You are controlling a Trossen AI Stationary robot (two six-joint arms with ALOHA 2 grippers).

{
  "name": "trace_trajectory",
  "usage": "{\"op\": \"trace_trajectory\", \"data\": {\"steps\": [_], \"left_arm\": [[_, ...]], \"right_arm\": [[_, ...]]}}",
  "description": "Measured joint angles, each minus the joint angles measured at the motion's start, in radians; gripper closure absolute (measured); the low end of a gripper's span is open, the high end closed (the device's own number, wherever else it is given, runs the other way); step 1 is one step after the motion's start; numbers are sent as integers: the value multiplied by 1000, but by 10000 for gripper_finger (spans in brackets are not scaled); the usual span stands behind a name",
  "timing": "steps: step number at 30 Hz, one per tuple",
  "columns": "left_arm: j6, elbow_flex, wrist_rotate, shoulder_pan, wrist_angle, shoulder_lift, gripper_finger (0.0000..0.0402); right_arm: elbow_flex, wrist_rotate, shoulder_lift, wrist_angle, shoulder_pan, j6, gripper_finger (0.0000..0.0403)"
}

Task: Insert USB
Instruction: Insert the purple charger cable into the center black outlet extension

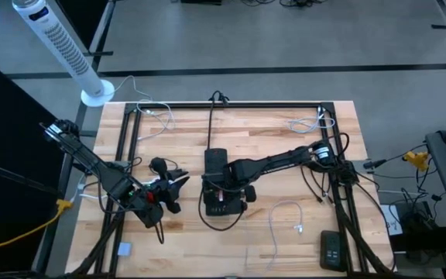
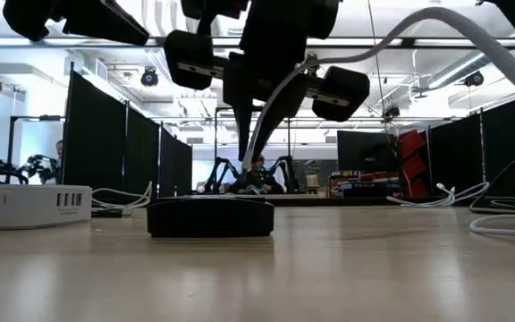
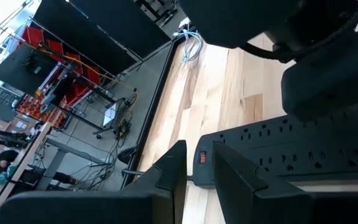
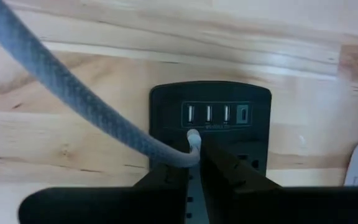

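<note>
Wooden planks make up the worktop [image 1: 285, 147], framed by a dark rail. At its left side the left pincer [image 1: 155, 194] hangs high beside the long body of the black power strip [image 1: 221, 190]; its fingers [image 3: 166, 180] stand a narrow gap apart with nothing between them. From the left wrist view it looks along the strip's row of sockets and the red switch [image 3: 202, 157], so it seems parked there simply to wait.

At the middle, the power strip lies flat with its short end carrying a row of USB ports [image 4: 216, 114]. The right pincer [image 4: 194, 152] hangs directly over that end, its fingers pressed together on the white USB plug [image 4: 193, 138], with the grey braided cable [image 4: 73, 93] trailing away over the wood. The plug points toward the ports and sits just short of them, apparently lined up with the leftmost slots, not yet inserted. Holding it so close to the tip likely keeps it stiff for the push.

Further right, a loose white cable [image 1: 285, 221] lies on the wood, and a small dark box [image 1: 332, 249] sits near the worktop's corner, both well apart from the work.
</note>
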Motion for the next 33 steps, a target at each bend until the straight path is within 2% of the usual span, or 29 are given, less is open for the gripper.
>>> {"op": "trace_trajectory", "data": {"steps": [6,13,33], "left_arm": [[16,0,-5,3,-16,0,340],[16,0,-9,5,-20,-1,340],[13,-2,-11,10,-22,-1,340]], "right_arm": [[-4,-3,1,4,0,-43,393],[0,-19,36,11,-1,-47,393],[-2,-52,33,35,16,-41,393]]}}
